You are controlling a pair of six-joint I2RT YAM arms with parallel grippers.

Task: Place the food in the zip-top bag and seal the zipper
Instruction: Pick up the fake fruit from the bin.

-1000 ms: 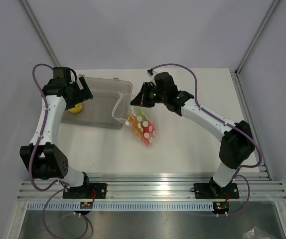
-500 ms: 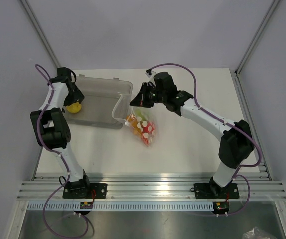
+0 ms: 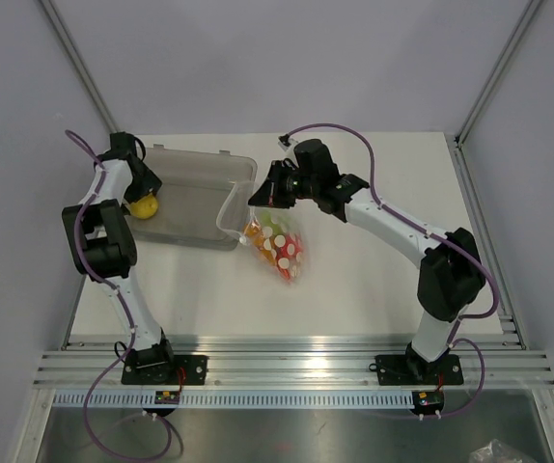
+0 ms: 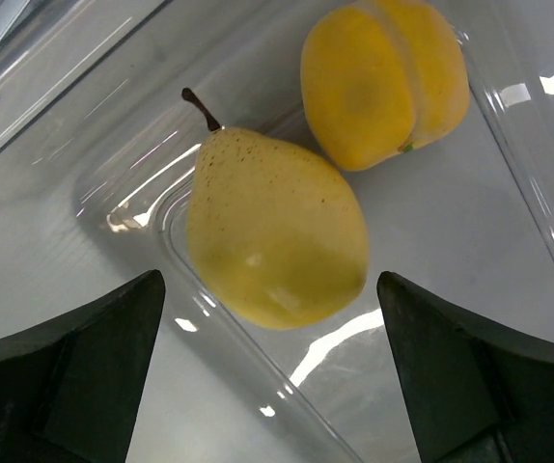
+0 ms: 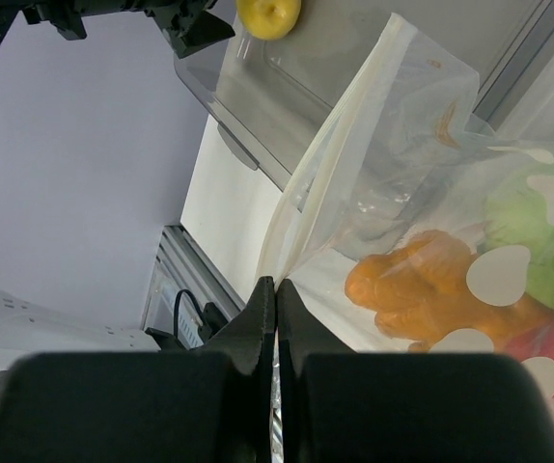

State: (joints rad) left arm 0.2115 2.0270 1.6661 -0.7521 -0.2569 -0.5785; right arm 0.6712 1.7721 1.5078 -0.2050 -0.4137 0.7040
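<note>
Left gripper (image 4: 269, 294), released above the pear (image 4: 272, 231) in the bin (image 3: 200, 198), should straddle its belly before closing, while right gripper (image 5: 275, 289) clamps the zip-top bag (image 5: 422, 183) beside that bin, probably by the zipper (image 5: 306, 198).

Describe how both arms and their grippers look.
The left arm and right arm have white links, black joints and black bases; a purple cable loops along each. The left gripper and right gripper have matte black, wedge-shaped fingers tapering to the tips.
</note>
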